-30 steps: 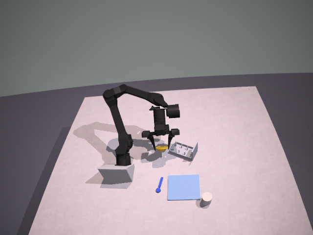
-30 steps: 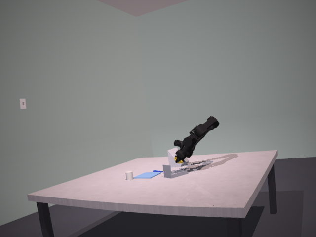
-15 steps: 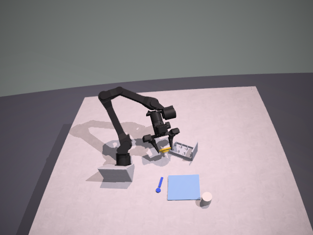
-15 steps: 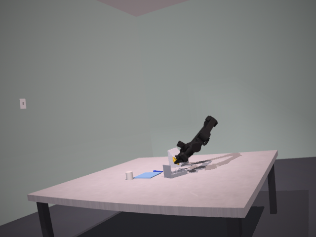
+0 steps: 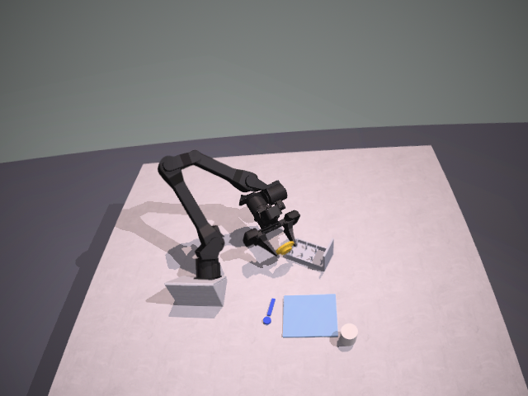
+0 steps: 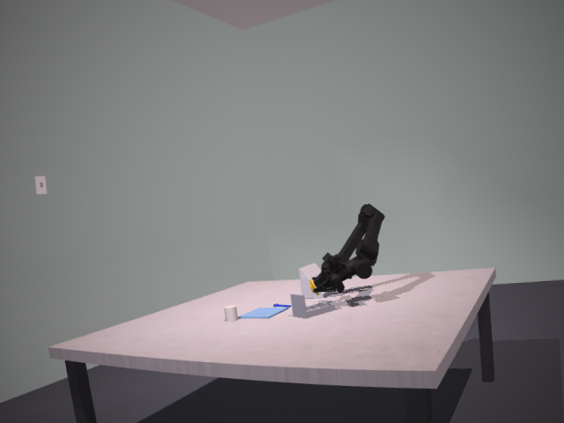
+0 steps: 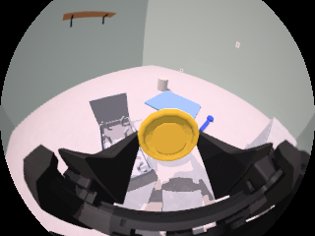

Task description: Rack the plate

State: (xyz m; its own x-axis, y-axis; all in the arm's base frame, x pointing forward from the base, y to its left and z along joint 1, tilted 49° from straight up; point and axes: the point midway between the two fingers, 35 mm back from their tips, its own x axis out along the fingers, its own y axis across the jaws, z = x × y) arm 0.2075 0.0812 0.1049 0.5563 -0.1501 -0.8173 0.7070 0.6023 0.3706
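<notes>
The yellow plate is held by opposite sides of its rim, steeply tilted and clear of the table. My gripper is shut on it, one fingertip at each side. In the exterior view the gripper's fingertips are partly hidden behind the plate and gripper body. The grey dish rack, with small pegs inside and a tall panel at one end, stands on the table. In the top view the plate overlaps the rack's end opposite the panel.
A blue square mat lies in front of the rack. A blue spoon lies left of the mat, and a whitish cylinder stands at its corner. A grey wedge-shaped block is by the arm's base.
</notes>
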